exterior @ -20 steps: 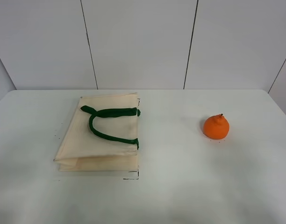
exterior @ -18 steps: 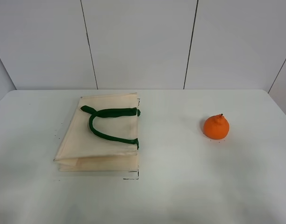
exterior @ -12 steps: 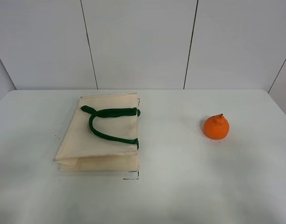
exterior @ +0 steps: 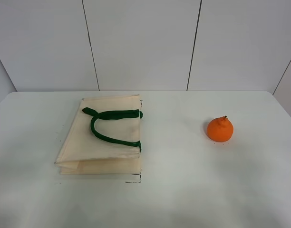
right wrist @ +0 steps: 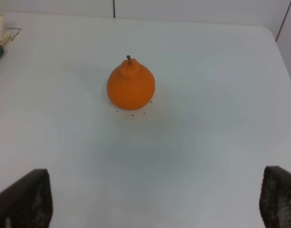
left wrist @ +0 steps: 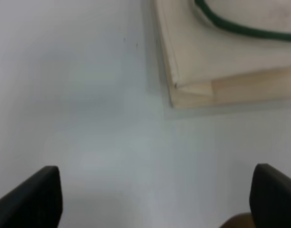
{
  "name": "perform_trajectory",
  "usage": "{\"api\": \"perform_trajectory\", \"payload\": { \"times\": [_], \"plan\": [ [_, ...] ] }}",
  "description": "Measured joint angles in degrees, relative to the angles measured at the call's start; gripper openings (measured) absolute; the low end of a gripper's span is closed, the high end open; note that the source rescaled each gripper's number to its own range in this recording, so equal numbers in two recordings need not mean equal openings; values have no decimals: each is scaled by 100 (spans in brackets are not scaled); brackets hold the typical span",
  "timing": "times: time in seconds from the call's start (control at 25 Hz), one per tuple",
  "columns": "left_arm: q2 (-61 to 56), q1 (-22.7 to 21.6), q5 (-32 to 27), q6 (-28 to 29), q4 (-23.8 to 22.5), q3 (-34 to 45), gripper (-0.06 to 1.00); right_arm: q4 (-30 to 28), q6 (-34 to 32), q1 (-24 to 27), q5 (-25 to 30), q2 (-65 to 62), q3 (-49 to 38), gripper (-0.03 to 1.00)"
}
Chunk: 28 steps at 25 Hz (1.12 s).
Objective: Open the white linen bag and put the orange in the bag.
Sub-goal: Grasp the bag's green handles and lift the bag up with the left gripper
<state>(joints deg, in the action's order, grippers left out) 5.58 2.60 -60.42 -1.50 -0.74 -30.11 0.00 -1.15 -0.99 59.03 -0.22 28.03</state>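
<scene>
The white linen bag [exterior: 103,137] lies flat and folded on the left of the table, its dark green handle [exterior: 107,124] looped on top. The left wrist view catches its near corner [left wrist: 221,61]. The orange [exterior: 220,129] stands upright on the right of the table, stem up, and shows ahead in the right wrist view [right wrist: 131,86]. My left gripper [left wrist: 155,199] is open, fingertips wide apart above bare table short of the bag's corner. My right gripper [right wrist: 152,202] is open too, well short of the orange. Neither arm appears in the exterior view.
The white table [exterior: 183,190] ends at a white panelled wall [exterior: 145,42] behind. A small black mark [exterior: 134,180] lies by the bag's front corner. Bare table separates the bag and the orange.
</scene>
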Motion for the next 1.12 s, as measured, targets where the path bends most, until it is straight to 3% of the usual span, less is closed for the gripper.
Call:
{"api": "perform_trajectory", "payload": {
  "times": [0.28, 0.48, 0.88, 1.12],
  "plan": [
    [2261, 0, 168, -113, 0, -746, 100, 0, 0, 0, 0, 0, 0, 100],
    [4512, 0, 492, -147, 0, -1585, 100, 0, 0, 0, 0, 0, 0, 100],
    [8689, 0, 530, 44, 5, -4347, 100, 0, 0, 0, 0, 0, 0, 100],
    [10414, 228, 97, 483, -67, -5910, 100, 0, 0, 0, 0, 0, 0, 100]
  ]
}}
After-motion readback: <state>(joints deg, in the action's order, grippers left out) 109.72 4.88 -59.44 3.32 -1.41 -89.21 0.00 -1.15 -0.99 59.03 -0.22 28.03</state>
